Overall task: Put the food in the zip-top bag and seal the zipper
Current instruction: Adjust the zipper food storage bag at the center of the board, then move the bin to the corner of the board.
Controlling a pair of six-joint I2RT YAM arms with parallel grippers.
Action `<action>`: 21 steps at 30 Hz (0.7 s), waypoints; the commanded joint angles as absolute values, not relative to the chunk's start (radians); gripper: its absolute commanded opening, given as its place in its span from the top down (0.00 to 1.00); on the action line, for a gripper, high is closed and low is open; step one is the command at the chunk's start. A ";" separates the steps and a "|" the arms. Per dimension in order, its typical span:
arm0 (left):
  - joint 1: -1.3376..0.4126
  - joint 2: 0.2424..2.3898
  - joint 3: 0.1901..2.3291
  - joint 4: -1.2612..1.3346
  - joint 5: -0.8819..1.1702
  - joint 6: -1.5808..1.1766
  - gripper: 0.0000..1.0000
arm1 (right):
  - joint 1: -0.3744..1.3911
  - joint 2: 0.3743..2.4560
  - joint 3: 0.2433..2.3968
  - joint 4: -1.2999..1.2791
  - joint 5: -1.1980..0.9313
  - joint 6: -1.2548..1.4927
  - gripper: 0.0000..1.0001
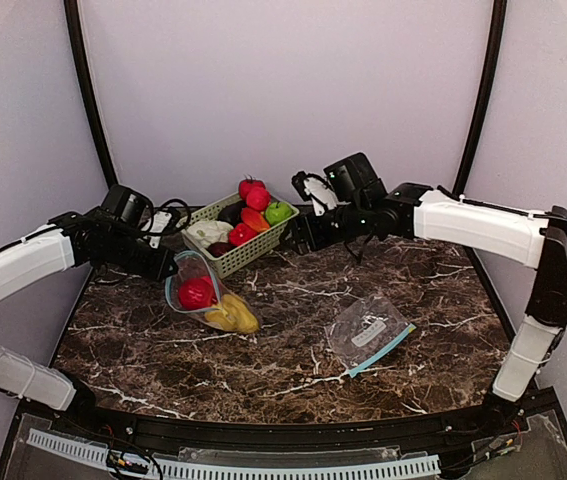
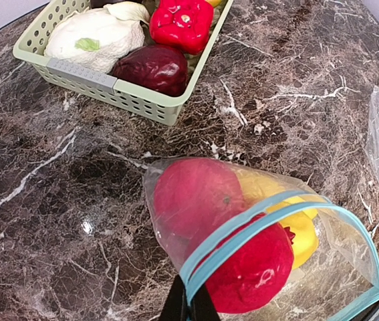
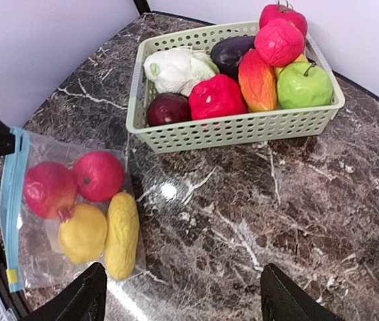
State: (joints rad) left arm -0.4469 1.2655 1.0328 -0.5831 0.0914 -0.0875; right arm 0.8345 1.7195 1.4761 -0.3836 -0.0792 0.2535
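The left gripper [image 2: 189, 306] is pinched on the zipper rim of the bag [image 3: 39, 267], lying at nine o'clock on the surface [image 1: 293, 370] with two red and two yellow pieces of food [image 3: 99, 175] inside; the right gripper [image 3: 182, 297] gapes wide, empty, beside the basket [image 3: 242, 130] at eleven o'clock.

A green basket [image 3: 236, 127] of toy food [image 3: 216, 97] stood on the marbled counter [image 3: 296, 200]. Near it lay a clear bag [image 3: 15, 194] holding red and yellow pieces. The right hand [image 3: 181, 297] was spread wide.
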 commanded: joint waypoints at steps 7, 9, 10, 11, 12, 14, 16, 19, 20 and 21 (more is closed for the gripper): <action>-0.410 1.213 0.987 -0.523 0.131 -0.095 0.99 | 0.737 2.035 1.856 -0.413 -0.049 0.229 0.16; -0.407 1.214 0.987 -0.528 0.125 -0.097 0.99 | 0.724 2.107 1.948 -0.418 -0.047 0.214 0.15; -0.405 1.214 0.985 -0.528 0.128 -0.099 0.99 | 0.717 2.143 1.989 -0.418 -0.043 0.206 0.15; -0.403 1.216 0.983 -0.526 0.135 -0.101 0.99 | 0.710 2.179 2.033 -0.421 -0.042 0.201 0.14; -0.402 1.218 0.979 -0.522 0.153 -0.105 0.99 | 0.702 2.220 2.075 -0.421 -0.047 0.198 0.14; -0.401 1.229 0.979 -0.520 0.176 -0.108 0.99 | 0.690 2.285 2.156 -0.418 -0.052 0.186 0.13; -0.401 1.243 0.980 -0.523 0.183 -0.111 0.99 | 0.681 2.344 2.231 -0.410 -0.060 0.166 0.12; -0.399 1.262 0.985 -0.524 0.200 -0.117 0.99 | 0.671 2.415 2.325 -0.378 -0.074 0.139 0.10; -0.399 1.266 0.985 -0.524 0.205 -0.117 0.99 | 0.669 2.430 2.336 -0.359 -0.081 0.132 0.09; -0.399 1.267 0.984 -0.523 0.209 -0.119 0.99 | 0.668 2.444 2.343 -0.337 -0.090 0.128 0.08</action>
State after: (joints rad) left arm -0.4057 1.2556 0.9916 -0.5293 0.1688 -0.1078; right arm 0.6781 2.3951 2.2704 -0.4107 -0.0620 0.1734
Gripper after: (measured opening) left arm 0.008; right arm 0.909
